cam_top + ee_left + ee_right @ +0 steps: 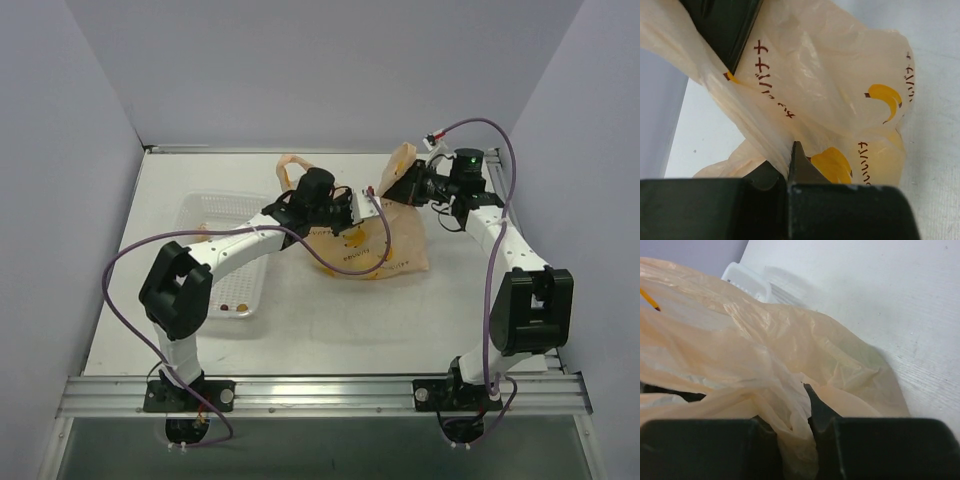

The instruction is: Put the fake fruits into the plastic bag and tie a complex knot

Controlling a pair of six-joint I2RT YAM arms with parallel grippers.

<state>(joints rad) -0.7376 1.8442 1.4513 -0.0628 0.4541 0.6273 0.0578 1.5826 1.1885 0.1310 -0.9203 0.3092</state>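
The peach-orange plastic bag (375, 245) with banana prints lies at the table's middle back, bulging. My left gripper (352, 210) is shut on a gathered strip of the bag (771, 145) at its top middle. My right gripper (400, 180) is shut on the bag's other handle (400, 160) at the back right, held up off the table; the bunched film (790, 405) sits between its fingers. A free handle loop (292, 168) lies behind my left wrist. A few small fake fruits show outside the bag, in the white tray; what is inside is hidden by the film.
A white plastic mesh tray (225, 215) stands left of the bag, under my left arm, with a few small fake fruits (232, 306) at its near end. It also shows in the right wrist view (747, 280). Grey walls enclose the table.
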